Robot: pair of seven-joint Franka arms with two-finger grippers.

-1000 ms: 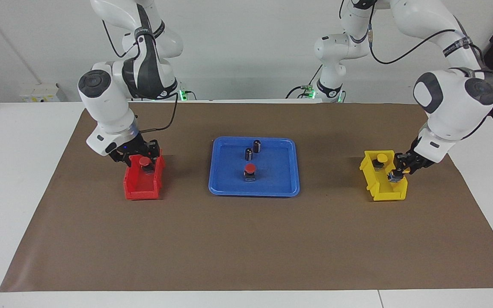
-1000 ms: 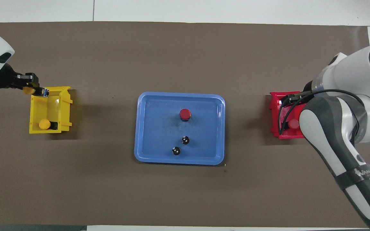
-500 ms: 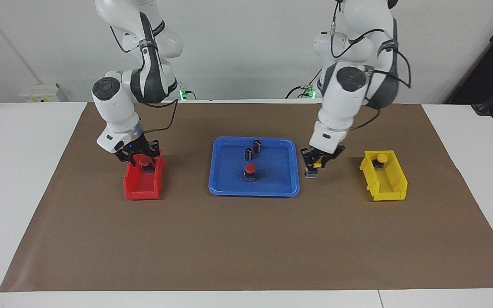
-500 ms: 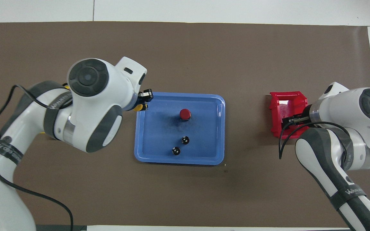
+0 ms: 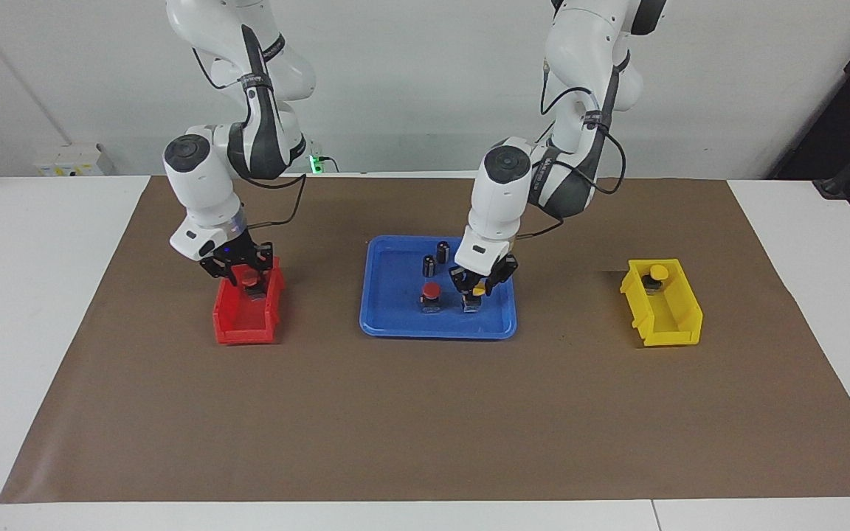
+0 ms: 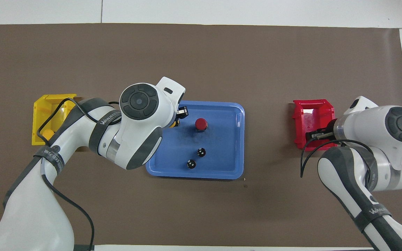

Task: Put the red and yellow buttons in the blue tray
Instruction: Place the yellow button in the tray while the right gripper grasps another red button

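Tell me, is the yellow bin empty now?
No: in the facing view one yellow-capped button sits in the yellow bin, at the end nearer the robots.

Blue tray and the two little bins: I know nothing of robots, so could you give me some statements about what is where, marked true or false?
1. One red button stands in the blue tray. True.
2. The yellow bin holds nothing. False: a binned yellow button lies in it.
3. The left pincer grips a held yellow button over the blue tray. True.
4. The right pincer is at the yellow bin. False: it is at the red bin, at a second red button.
5. Two dark cylinders stand outside the tray. False: they stand in it.
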